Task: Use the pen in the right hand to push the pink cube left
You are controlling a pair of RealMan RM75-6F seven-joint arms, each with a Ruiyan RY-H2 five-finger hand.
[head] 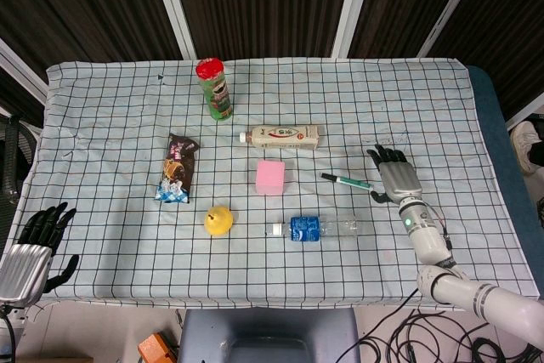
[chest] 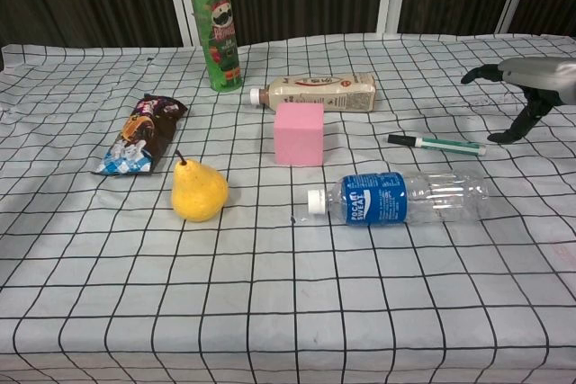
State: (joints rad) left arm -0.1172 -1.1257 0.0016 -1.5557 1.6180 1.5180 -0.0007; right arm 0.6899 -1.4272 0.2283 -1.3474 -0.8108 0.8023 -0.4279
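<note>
Right hand (head: 398,178) empty, fingers spread, beside slim green pen (chest: 436,142), matte pink cube (chest: 299,133) on gridded cloth (chest: 270,294)

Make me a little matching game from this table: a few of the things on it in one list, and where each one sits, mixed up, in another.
Things:
1. pen
2. pink cube
3. pear
4. crisp can

Places:
A. standing upright near the far edge of the cloth
B. lying flat just beside the right robot hand, not held
C. between the milk-tea bottle and the water bottle
D. near the snack packet, on the front left of the group

Pairs: 1-B, 2-C, 3-D, 4-A
</note>
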